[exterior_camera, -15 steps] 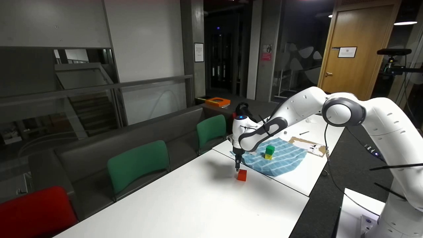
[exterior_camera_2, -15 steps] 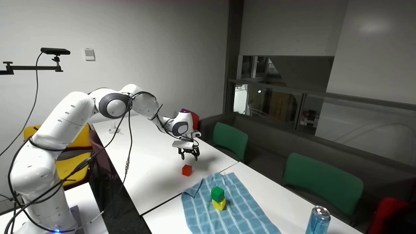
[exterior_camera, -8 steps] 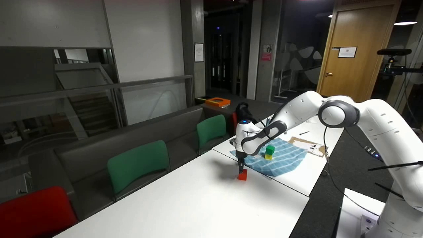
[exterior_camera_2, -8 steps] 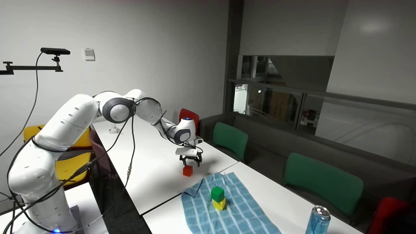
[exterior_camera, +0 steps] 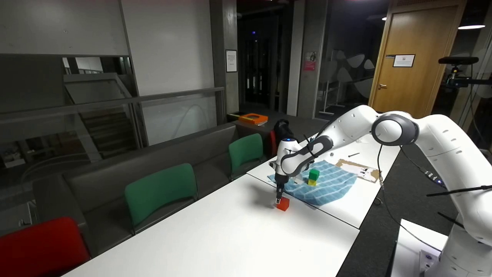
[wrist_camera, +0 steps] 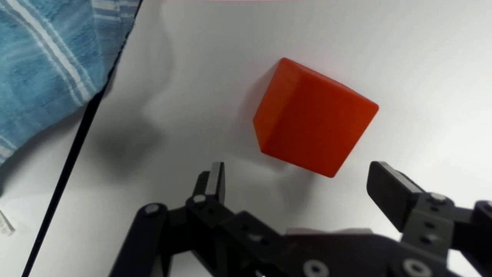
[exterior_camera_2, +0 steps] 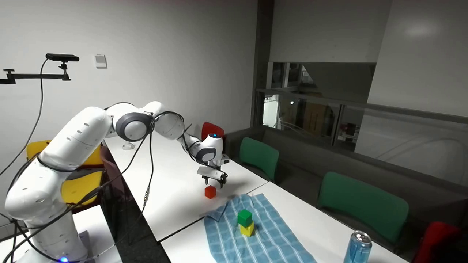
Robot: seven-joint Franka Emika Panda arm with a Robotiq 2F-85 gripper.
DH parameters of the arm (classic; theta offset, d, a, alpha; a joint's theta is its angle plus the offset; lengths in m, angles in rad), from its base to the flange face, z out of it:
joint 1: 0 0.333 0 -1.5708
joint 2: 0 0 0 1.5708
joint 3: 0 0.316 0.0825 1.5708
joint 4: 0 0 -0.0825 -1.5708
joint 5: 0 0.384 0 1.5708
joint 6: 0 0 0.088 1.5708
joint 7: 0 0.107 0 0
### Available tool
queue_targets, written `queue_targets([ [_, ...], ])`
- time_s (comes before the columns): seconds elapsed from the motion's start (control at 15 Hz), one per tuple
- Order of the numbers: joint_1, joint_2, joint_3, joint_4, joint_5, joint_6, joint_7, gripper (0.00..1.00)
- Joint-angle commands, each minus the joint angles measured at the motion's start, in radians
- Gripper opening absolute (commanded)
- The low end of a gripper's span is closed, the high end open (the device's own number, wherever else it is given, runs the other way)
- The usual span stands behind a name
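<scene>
I find my tool (wrist_camera: pixel 301 181) lower than a second ago, jaws wide apart; in the wrist view the red block (wrist_camera: pixel 315 119) lies just ahead of it, dark seam (wrist_camera: pixel 72 154) and blue cloth (wrist_camera: pixel 46 69) left, roomy bench (wrist_camera: pixel 434 127) right.

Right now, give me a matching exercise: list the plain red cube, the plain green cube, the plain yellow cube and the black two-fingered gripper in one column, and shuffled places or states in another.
Things:
1. plain red cube
2. plain green cube
3. plain yellow cube
4. black two-fingered gripper

Places or states:
A. beneath another cube, on the blue cloth with white stripes
B. open, holding nothing
C. directly on the white tabletop, off the cloth
D. on top of another cube

Pairs: 1-C; 2-D; 3-A; 4-B
</scene>
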State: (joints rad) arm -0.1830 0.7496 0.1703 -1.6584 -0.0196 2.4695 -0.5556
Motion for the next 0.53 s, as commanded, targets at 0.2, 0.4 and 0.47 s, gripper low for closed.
queue_targets([
  [0.2, -0.054, -0.022, 0.041, -0.034, 0.098, -0.017, -0.050, 1.00],
  [0.4, -0.019, -0.042, -0.005, -0.057, 0.101, -0.032, 0.062, 1.00],
  [0.47, -0.016, -0.049, -0.011, -0.068, 0.104, -0.033, 0.097, 1.00],
])
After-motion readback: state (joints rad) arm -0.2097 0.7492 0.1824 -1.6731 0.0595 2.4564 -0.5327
